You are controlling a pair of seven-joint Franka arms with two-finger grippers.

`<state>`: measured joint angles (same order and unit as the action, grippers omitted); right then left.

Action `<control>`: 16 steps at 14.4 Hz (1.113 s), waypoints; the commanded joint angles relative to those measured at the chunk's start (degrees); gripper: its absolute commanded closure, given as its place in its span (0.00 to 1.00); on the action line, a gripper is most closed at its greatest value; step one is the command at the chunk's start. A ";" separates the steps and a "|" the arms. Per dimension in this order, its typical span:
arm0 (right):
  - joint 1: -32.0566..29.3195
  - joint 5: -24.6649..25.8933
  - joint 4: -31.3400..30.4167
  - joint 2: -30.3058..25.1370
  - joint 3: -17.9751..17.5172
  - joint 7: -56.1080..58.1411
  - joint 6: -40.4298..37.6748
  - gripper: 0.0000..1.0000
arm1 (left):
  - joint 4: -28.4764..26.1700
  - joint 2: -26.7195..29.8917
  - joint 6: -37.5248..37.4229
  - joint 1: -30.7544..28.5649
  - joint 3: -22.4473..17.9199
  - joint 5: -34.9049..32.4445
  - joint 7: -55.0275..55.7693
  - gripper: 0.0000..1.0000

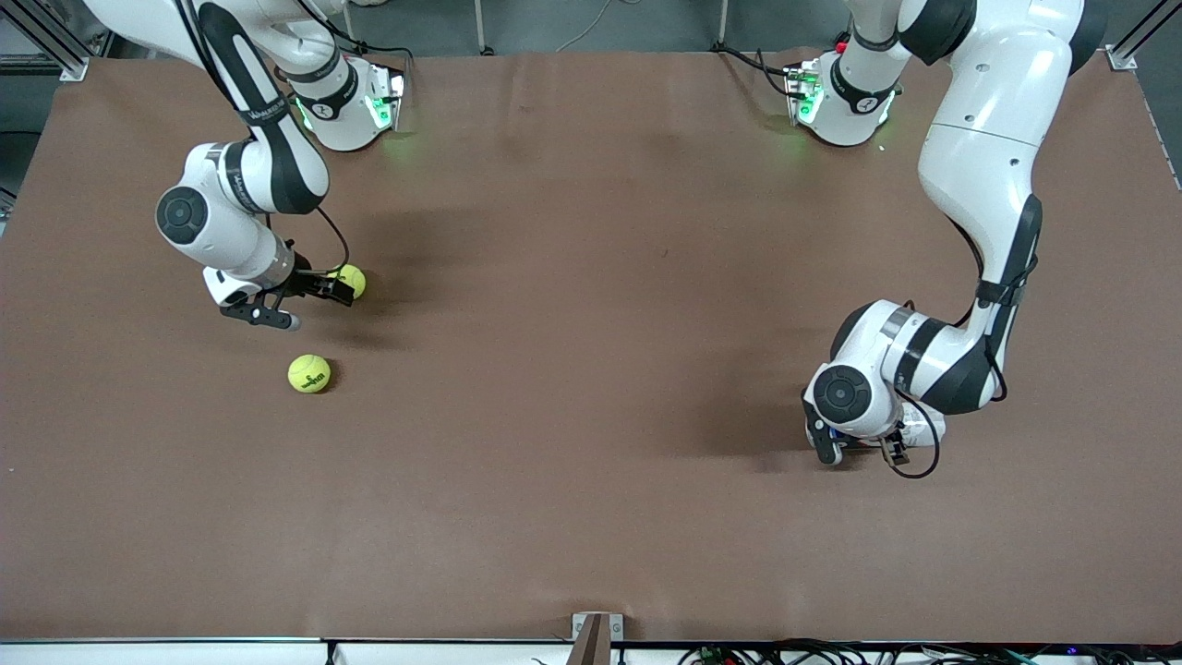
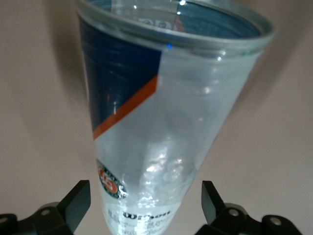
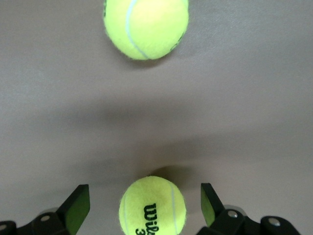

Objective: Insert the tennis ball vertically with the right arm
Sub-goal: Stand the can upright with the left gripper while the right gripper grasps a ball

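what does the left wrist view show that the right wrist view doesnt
Only the left wrist view: a clear plastic tube with a blue and orange label, standing between the fingers of the open left claw.
Only the right wrist view: a yellow-green felt tennis ball with black lettering between the fingers of the open right claw, and a second yellow-green tennis ball lying apart from it.
Both: the brown table and black fingers spread wide, gripping nothing.
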<state>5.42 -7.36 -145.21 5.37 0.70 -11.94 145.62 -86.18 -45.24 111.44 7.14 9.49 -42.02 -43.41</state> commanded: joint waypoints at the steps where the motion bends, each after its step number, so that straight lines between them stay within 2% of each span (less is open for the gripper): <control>1: 2.05 -3.35 -3.94 -2.29 0.09 -0.63 3.53 0.00 | 1.19 -1.34 1.66 0.15 -0.35 -2.10 0.96 0.01; 5: 2.85 -3.80 -4.03 -2.03 0.18 -0.54 3.54 0.00 | 1.19 -2.40 5.26 -0.72 -0.52 -1.40 1.04 0.07; 10: 2.23 -3.71 -4.47 -0.89 0.35 0.07 3.62 0.00 | 0.67 -2.57 7.73 -2.40 -0.35 -1.31 0.87 0.24; 13: 2.23 -3.71 -4.82 0.60 0.35 0.08 4.24 0.00 | 0.40 -2.40 7.82 -2.40 -0.08 2.37 0.26 0.35; 16: 2.32 -3.71 -5.08 1.04 0.26 0.08 4.15 0.00 | 0.49 -1.96 7.82 -2.57 0.62 3.53 -0.01 0.37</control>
<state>7.66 -9.94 -148.83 6.83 1.13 -12.05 148.57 -85.51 -46.95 118.35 5.06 8.92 -40.40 -42.83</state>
